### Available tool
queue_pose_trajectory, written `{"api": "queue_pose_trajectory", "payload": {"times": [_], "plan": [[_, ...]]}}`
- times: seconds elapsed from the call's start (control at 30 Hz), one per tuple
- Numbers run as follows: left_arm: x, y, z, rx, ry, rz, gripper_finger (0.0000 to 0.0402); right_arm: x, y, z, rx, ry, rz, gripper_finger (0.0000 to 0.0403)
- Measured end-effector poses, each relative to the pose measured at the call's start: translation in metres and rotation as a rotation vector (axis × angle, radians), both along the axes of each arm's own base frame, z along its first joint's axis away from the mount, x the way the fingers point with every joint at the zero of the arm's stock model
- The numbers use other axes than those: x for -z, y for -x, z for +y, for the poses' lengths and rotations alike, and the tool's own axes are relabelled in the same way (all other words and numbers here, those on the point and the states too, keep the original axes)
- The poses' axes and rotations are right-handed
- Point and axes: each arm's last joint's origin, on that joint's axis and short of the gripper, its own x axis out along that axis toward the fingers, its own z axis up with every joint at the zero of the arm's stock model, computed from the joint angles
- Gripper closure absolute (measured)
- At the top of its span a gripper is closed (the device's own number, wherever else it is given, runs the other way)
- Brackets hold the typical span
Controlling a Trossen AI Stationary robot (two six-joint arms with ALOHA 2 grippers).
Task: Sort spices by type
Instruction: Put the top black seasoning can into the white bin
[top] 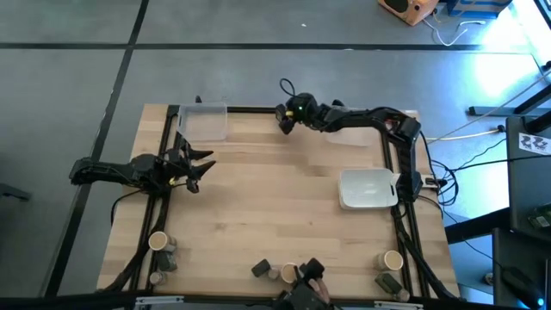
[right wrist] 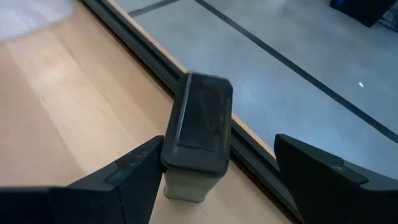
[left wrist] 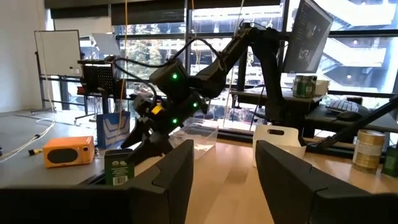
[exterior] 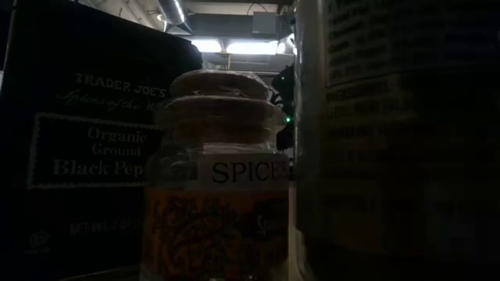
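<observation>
Crowding the low camera at the near edge, a spice jar (exterior: 215, 179) with a stacked round lid sits between a dark black-pepper box (exterior: 86, 148) and another dark container (exterior: 391, 133); all three block most of that view. From above, most spices sit unsorted along the near edge of the table (top: 275, 207): a tan cylinder (top: 158, 242) with small grey-capped jars (top: 164, 267) at near left, a mixed cluster (top: 288, 271) at near middle, and another tan cylinder (top: 393, 259) with a dark pack (top: 389, 282) at near right. Right gripper (top: 283, 119) is at the far edge, middle; its fingers (right wrist: 323, 174) are spread wide and hold nothing, with a dark boxy pack (right wrist: 198, 134) standing upright between them on the table by the black rail, not clearly touched. Left gripper (top: 200, 169) hovers over the left side of the table, fingers (left wrist: 292, 180) open and empty. Clear tray (top: 203, 120) at far left and white dish (top: 368, 189) at right look empty. Judgement: sorting is barely started, one pack at the far edge looks just placed or about to be picked, and nearly all containers are left to group.
</observation>
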Motion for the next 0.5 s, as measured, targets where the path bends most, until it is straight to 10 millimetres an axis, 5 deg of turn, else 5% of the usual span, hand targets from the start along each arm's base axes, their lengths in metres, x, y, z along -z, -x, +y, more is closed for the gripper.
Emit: {"api": "queue_pose_trajectory", "payload": {"times": [0.27,0.5], "plan": [[0.0005,-0.0001,0.0,0.0,0.007,0.003,0.024,0.0065,0.0016,-0.0056,0.003,-0.003,0.001,0.0111],[0.0006,-0.0001,0.0,0.0,0.005,0.004,0.024,0.0071,0.0017,-0.005,-0.005,-0.001,0.014,0.0209]]}}
